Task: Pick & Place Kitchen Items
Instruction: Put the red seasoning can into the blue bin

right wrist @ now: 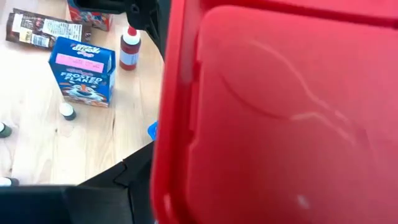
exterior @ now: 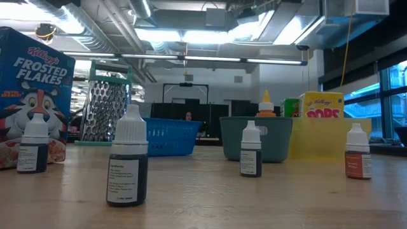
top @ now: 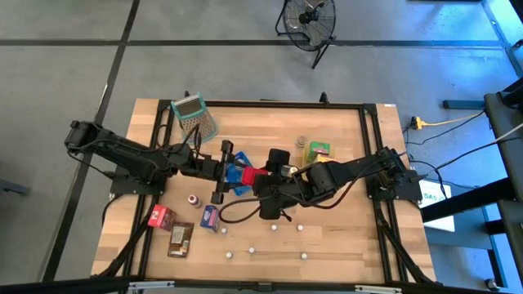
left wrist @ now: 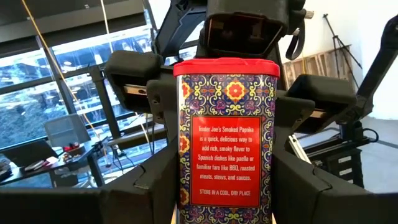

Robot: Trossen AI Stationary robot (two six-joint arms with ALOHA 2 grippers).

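- Nearest the front edge of the bench (top: 343,204), small dropper bottles with white caps (top: 252,249) stand scattered and well apart. From table height the closest one (exterior: 127,159) holds dark liquid.
- At about 8 o'clock from the bench's middle you have a brown packet (top: 181,239) lying flat. Just beyond it are a red box (top: 161,217), a small blue cereal box (top: 210,216) and a red-capped bottle (top: 194,199).
- Mid-bench, your two hands meet over a spice tin (left wrist: 227,137) with a red lid and a patterned body, labelled smoked paprika. From above it shows as a red patch (top: 249,176) between them.
- Your left hand (top: 222,171) reaches in from 9 o'clock. Its fingers sit against both sides of the tin's lower body, pinching it.
- Your right hand (top: 263,178) comes from 3 o'clock. Its fingers (left wrist: 140,87) are part open around the tin's lid end, so it does not grip the tin yet. The red lid (right wrist: 280,112) fills most of its wrist camera.
- Past the hands, at 2 o'clock, a yellow and green box (top: 318,150) stands near a small jar.
- At 11 o'clock, by the far edge, a metal grater (top: 194,114) stands upright on the bench.
- From table height a blue basket (exterior: 168,135), a teal bin (exterior: 257,137) and a yellow bin (exterior: 324,137) stand in a row.
- Beyond the bench, at 12 o'clock, a fan (top: 309,20) stands on the floor.
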